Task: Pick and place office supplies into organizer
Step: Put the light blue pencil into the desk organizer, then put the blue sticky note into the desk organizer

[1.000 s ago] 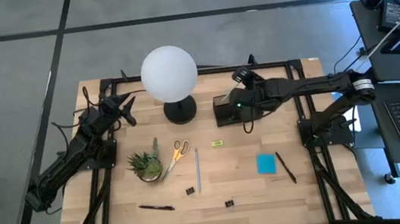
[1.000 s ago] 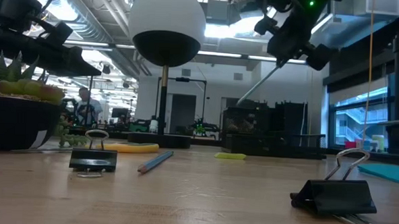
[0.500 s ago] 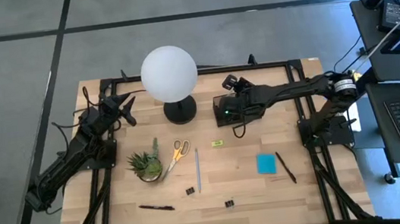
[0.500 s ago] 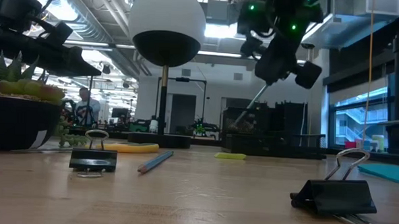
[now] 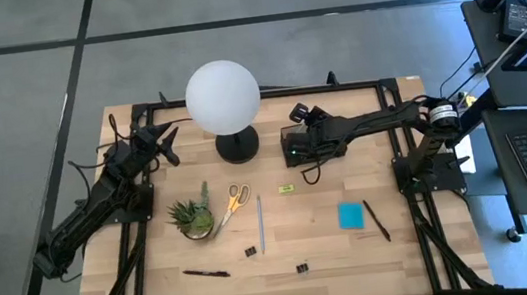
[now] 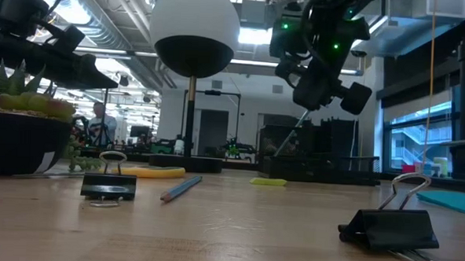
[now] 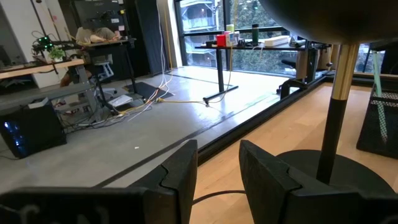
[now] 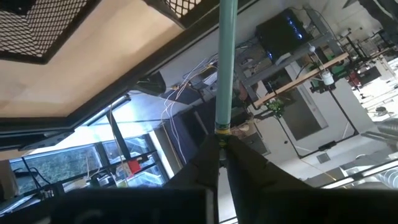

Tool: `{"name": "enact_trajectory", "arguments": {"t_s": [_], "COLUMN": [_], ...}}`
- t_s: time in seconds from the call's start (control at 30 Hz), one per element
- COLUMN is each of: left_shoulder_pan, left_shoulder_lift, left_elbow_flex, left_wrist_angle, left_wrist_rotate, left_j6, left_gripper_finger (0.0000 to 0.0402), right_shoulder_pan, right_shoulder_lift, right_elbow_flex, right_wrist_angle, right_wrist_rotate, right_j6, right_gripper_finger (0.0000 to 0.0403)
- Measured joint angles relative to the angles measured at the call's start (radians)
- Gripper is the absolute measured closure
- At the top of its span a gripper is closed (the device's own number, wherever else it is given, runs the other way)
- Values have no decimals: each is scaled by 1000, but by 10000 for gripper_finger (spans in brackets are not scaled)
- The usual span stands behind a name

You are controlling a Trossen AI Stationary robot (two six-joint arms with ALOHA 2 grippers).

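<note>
My right gripper (image 5: pixel 295 144) hangs over the black mesh organizer (image 5: pixel 291 155) at the table's far middle, shut on a pale green pencil (image 8: pixel 225 62). In the low view the pencil (image 6: pixel 290 135) slants down from the gripper (image 6: pixel 311 102) toward the organizer (image 6: pixel 325 162). Its lower end is hidden behind the organizer's wall. My left gripper (image 5: pixel 169 145) waits open at the far left, beside the lamp's base (image 7: pixel 311 168). Yellow-handled scissors (image 5: pixel 233 202), a blue pencil (image 5: pixel 261 224), a blue sticky pad (image 5: pixel 350 215), pens and binder clips lie flat on the table. My right gripper pinches the pencil at its ferrule end (image 8: pixel 221 130) between the two fingertips. The pencil runs straight on ahead of the fingers, in line with them. The fingers slant down from the table's right. The pencil is lifted; whether its far tip touches the organizer I cannot tell.
A white globe lamp (image 5: pixel 223 97) on a round black base stands just left of the organizer. A small potted plant (image 5: pixel 192 218) sits left of the scissors. A yellow piece (image 5: pixel 287 188) lies near the organizer. Two binder clips (image 5: pixel 250 252) (image 5: pixel 301 267) lie toward the near edge.
My right gripper has sunk and gone toward the table's left with the pencil, coming over the organizer. It stays shut, and the pencil's lower end has dropped to the organizer's wall.
</note>
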Motion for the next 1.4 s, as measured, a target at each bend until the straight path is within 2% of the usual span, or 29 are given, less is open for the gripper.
{"name": "enact_trajectory", "arguments": {"t_s": [0.13, 0.37, 0.97, 1.13, 1.27, 1.4], "left_shoulder_pan": [0, 0, 0, 0, 0, 0], "left_shoulder_lift": [0, 0, 0, 0, 0, 0], "left_elbow_flex": [0, 0, 0, 0, 0, 0], "left_wrist_angle": [0, 0, 0, 0, 0, 0], "left_wrist_rotate": [0, 0, 0, 0, 0, 0], "left_j6": [0, 0, 0, 0, 0, 0], "left_gripper_finger": [288, 288, 288, 288, 288, 288], "right_shoulder_pan": [0, 0, -1, -1, 3, 9], "right_shoulder_lift": [0, 0, 0, -1, -2, -34], "right_elbow_flex": [0, 0, 0, 0, 0, 17], "right_wrist_angle": [0, 0, -1, 0, -1, -19], "right_wrist_rotate": [-6, -90, -98, -98, -20, -19], "right_j6": [0, 2, 2, 3, 3, 57], "right_gripper_finger": [378, 358, 345, 317, 286, 271]}}
